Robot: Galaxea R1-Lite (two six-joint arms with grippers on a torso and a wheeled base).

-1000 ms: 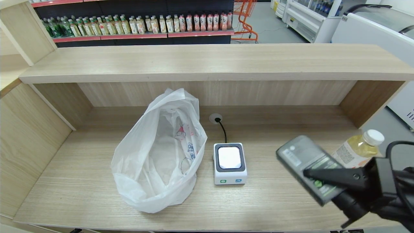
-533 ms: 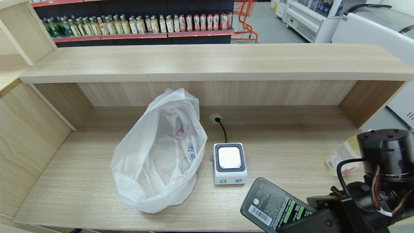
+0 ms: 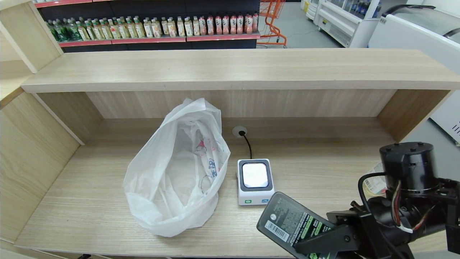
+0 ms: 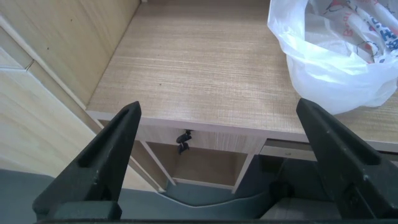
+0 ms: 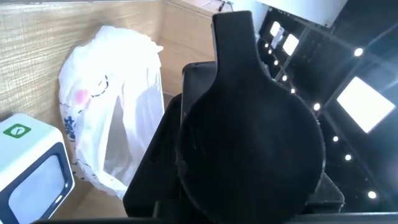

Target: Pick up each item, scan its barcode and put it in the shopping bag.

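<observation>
- Dark packet (image 3: 287, 219): a flat, slim pack, clamped at one end in the right hand (image 3: 305, 245). Its free end juts out ahead of that hand, raised off the counter (image 3: 323, 162).
- Handling (judged): it looks light and fairly stiff, since it holds its shape when gripped at one end. The printed film is probably slick. A hold across the flat faces near one short end suits it and leaves the label uncovered.
- Barcode (image 3: 276, 226): a white label near the packet's free end, beyond the fingertips and facing upward.
- Right hand: closed on the packet, with one finger (image 3: 323, 241) lying across the upper face. The opposing finger is hidden beneath.
- Scanner (image 3: 254, 181): sits just past the packet's free end, ahead of the right hand, with its window facing up. The label probably has to be turned down toward the window.
- Shopping bag (image 3: 179, 169): stands beyond the scanner, farther from the right hand on the same side, with its mouth gaping. In the left wrist view its lower bulge (image 4: 336, 68) lies ahead of the left hand.
- Left hand (image 4: 217, 109): fingers spread wide, holding and touching nothing, poised off the counter's near edge.
</observation>
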